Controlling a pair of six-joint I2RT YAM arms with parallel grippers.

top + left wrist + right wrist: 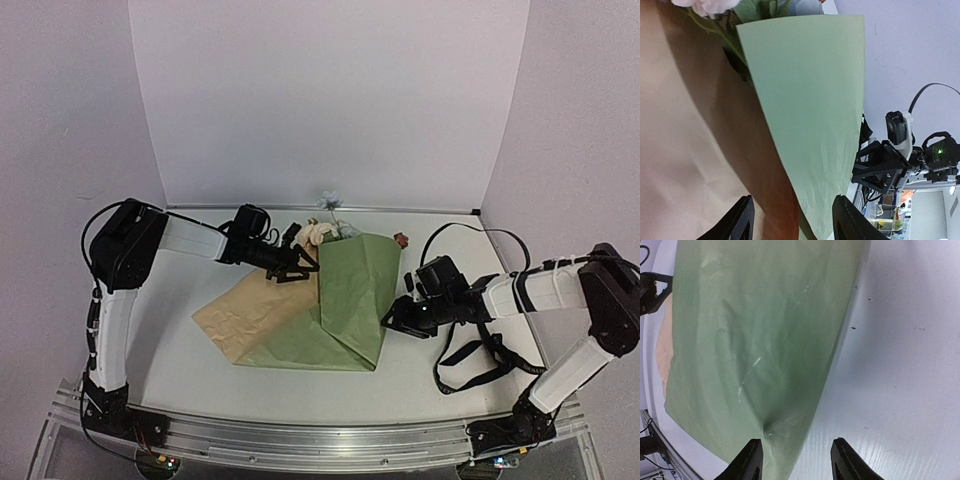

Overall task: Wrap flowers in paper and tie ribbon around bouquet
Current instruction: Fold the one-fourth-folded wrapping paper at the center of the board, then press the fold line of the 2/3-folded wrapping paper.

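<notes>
The left tool (792,215) hung open over the paper (350,290), gripping nothing. The right tool (795,455) was open too, at the paper's folded edge. The flowers (320,232) poked out at its far end.

This is looking like a robotics lab test cell: plain white panels (330,100) are closing in a white counter (250,385) at nine, twelve and three o'clock. At six o'clock an aluminium rail (300,440) is carrying the bases of the left arm (115,300) and the right arm (560,290), with a black ribbon (462,352) lying loose on the counter.
</notes>
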